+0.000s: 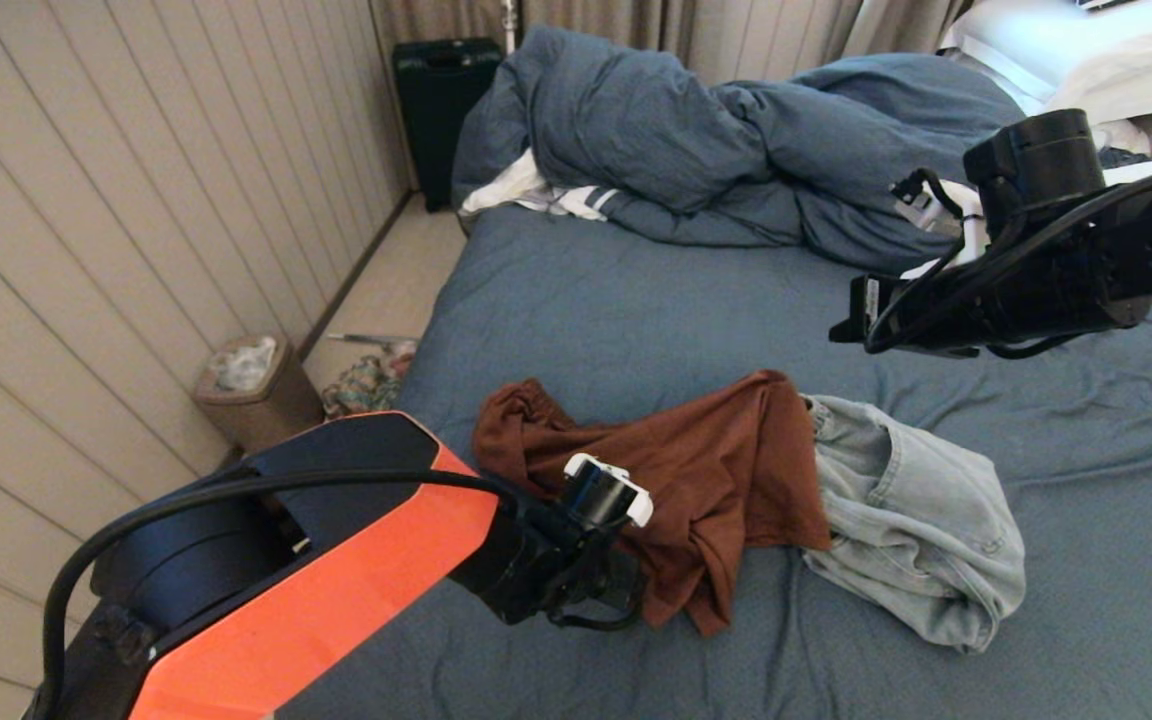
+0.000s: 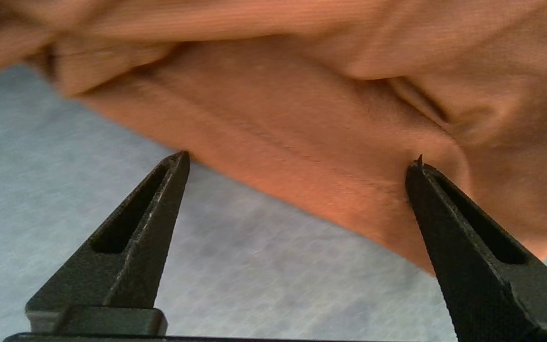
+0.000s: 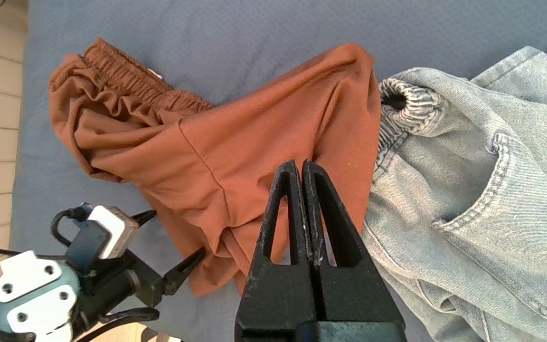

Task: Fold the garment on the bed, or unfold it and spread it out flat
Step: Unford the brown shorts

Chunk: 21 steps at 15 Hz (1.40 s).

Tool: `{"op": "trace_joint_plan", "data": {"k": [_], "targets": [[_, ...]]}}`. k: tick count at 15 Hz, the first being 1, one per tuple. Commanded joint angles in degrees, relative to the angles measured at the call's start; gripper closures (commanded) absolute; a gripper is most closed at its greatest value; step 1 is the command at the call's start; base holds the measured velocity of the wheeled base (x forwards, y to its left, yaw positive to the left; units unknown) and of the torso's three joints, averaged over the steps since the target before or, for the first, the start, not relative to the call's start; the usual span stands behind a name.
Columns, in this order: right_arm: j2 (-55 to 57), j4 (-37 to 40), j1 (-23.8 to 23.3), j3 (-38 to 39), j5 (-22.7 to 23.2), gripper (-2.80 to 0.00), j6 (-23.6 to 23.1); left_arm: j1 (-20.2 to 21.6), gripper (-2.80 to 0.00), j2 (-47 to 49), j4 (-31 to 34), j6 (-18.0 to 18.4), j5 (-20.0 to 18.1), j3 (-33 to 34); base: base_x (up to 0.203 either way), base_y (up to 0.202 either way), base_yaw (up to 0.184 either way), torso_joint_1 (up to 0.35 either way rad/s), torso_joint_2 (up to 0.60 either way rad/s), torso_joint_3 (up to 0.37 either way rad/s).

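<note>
**Open jaws at the hem: a thin or double catch was the hazard**

The rust-brown shorts [image 1: 676, 480] lay crumpled near the front edge of the bed [image 1: 636, 300], their elastic waistband bunched toward the robot's left and one side touching a pair of pale denim shorts [image 1: 911, 520]. The left gripper [image 2: 297, 161] stood low at the brown hem with its fingers spread wide and nothing between them; one tip was over the cloth, the other at its edge above the sheet. Closing there could have pinched the sheet along with the hem, or caught only a thin fold that would slip on lifting. A pull toward the denim might also have dragged that pair along. The right gripper [image 3: 300, 164] hovered above the garments, fingers pressed together and empty. The bunched duvet [image 1: 696, 140] lay well apart.
</note>
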Motion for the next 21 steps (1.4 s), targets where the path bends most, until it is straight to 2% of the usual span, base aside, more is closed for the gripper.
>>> {"op": "trace_joint_plan", "data": {"k": [1, 3, 4, 5, 7, 11, 13, 17, 21], "targets": [[0.5, 0.1, -0.1, 0.0, 0.0, 0.0, 0.1, -0.3, -2.8, 1.8, 1.0, -0.1, 0.0, -2.6, 0.0, 0.0, 0.0, 0.0, 0.0, 0.0], [0.9, 0.1, -0.1, -0.2, -0.1, 0.0, 0.1, -0.9, -2.8, 2.7, 1.3, -0.1, 0.1, -3.6, 0.0, 0.0, 0.0, 0.0, 0.0, 0.0], [0.9, 0.1, -0.2, -0.6, 0.0, 0.0, 0.1, -1.2, -1.56, 2.9, 2.0, -0.1, 0.1, -4.2, 0.0, 0.0, 0.0, 0.0, 0.0, 0.0], [0.9, 0.1, -0.4, -0.9, -0.1, 0.0, 0.1, -1.4, 0.0, 2.8, 3.2, 0.1, 0.2, -4.5, 0.0, 0.0, 0.0, 0.0, 0.0, 0.0], [0.9, 0.1, -0.5, -1.4, -0.1, 0.0, 0.0, -1.5, 0.0, 2.5, 3.9, 1.8, 0.3, -4.6, 0.0, 0.0, 0.0, 0.0, 0.0, 0.0], [0.9, 0.1, -0.5, -1.4, -0.1, 0.0, -0.1, -1.5, 0.0, -0.4, 4.0, 1.7, 0.5, -3.0, 0.0, 0.0, 0.0, 0.0, 0.0, 0.0], [0.7, 0.1, -0.5, -1.4, -0.1, 0.0, -0.2, -1.5, 0.0, -5.3, 3.7, 1.7, 0.6, 2.5, 0.0, 0.0, 0.0, 0.0, 0.0, 0.0], [-0.5, 0.1, -0.4, -1.4, 0.0, 0.0, -0.2, -1.5, 0.0, -15.0, 3.3, 1.6, 3.5, 12.7, 0.0, 0.0, 0.0, 0.0, 0.0, 0.0], [-1.3, 0.1, -0.4, -1.8, 0.1, 0.0, -0.2, -2.5, 0.0, -23.6, 3.1, 0.1, 3.9, 25.7, 0.0, 0.0, 0.0, 0.0, 0.0, 0.0]]}}
